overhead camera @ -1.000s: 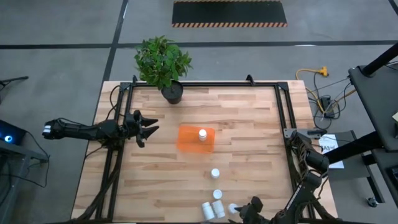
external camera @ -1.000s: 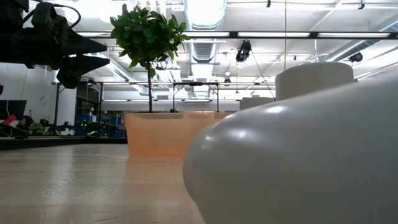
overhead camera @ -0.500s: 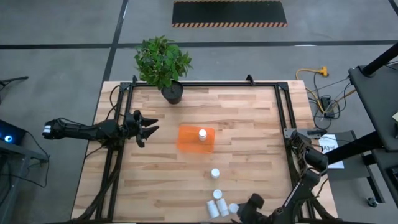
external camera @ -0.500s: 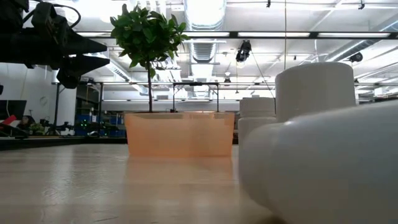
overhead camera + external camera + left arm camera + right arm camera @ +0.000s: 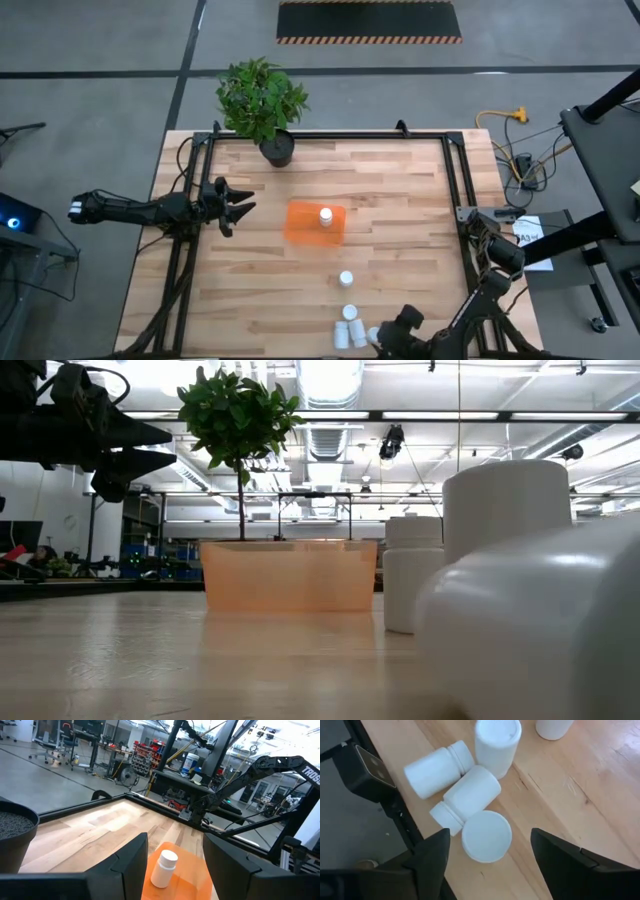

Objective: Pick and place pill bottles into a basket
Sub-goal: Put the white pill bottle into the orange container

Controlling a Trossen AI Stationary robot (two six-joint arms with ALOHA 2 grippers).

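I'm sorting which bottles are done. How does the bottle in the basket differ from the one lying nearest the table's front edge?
The bottle in the basket stands upright inside the orange basket; the front-edge bottle lies on its side on bare wood. The first stands alone; the second touches other bottles. Both are white with white caps.

Bright overhead lights glare; near pill bottles blurred, soft shadows.
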